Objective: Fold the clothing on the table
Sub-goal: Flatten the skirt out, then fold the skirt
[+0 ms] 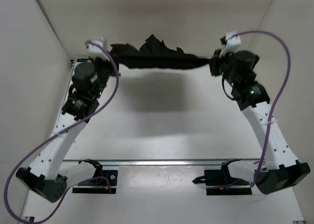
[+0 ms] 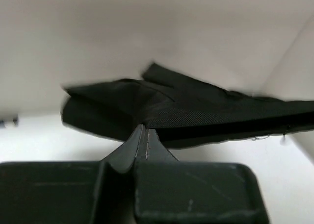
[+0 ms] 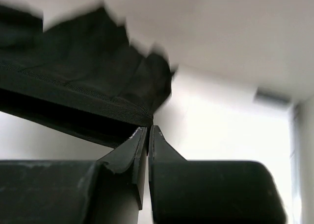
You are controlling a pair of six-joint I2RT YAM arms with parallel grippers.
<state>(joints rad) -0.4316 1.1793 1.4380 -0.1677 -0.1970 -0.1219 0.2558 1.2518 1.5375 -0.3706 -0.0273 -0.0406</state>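
One white table (image 1: pixel 162 140), plain pale walls (image 1: pixel 24 62)

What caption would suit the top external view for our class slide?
Left pincer and right pincer, each shut on one end, hold the black clothing stretched above the white table.

The clothing (image 2: pixel 206 111) is made of matt black cloth, finely ribbed; the table (image 1: pixel 162 131) is surfaced smooth, white, faintly glossy.
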